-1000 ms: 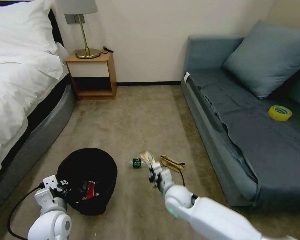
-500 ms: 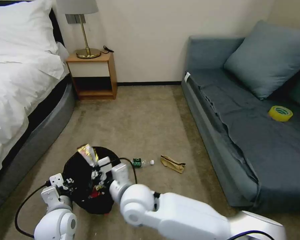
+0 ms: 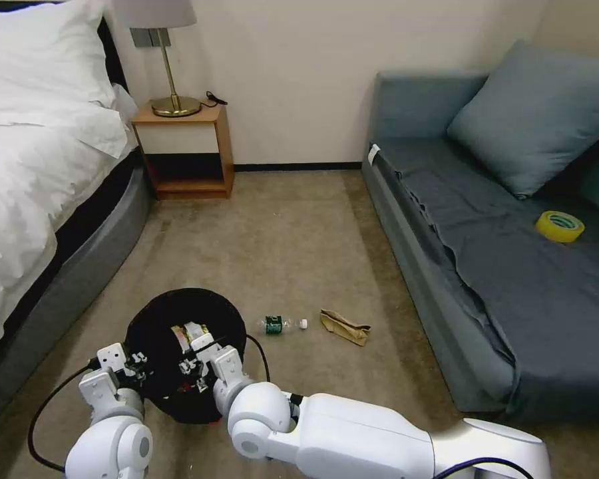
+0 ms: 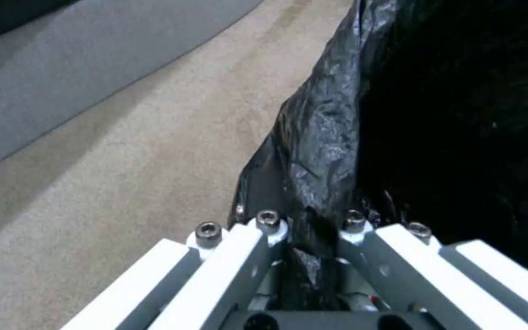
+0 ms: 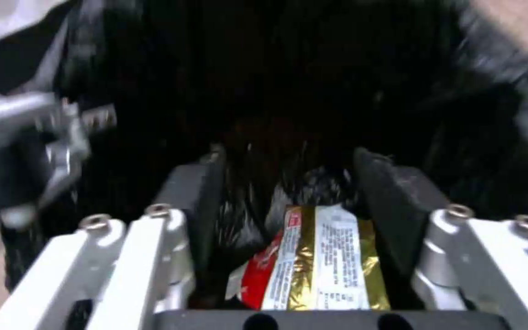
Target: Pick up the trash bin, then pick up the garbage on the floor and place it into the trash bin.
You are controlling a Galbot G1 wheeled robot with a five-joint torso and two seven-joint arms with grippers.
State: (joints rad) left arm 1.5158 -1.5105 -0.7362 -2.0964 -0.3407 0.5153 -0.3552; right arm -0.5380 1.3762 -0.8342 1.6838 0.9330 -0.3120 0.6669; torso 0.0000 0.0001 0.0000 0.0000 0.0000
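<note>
Over the bin mouth, the right gripper is spread wide with the gold-green wrapper loose between its fingers. The trash bin is pinched at its rim by the left gripper. Snagged foil could be dragged out; the bottle and brown paper lie beside.

On the floor between a bed at left and a sofa at right, the trash bin stands nearest the robot, its rim pinched by the left gripper. The right gripper hangs over the bin's mouth, a snack wrapper lying between its spread fingers. Right of the bin lie a small bottle, then a crumpled paper (both apart from it). A nightstand stands against the far wall beside the bed; a tape roll rests on the sofa.
</note>
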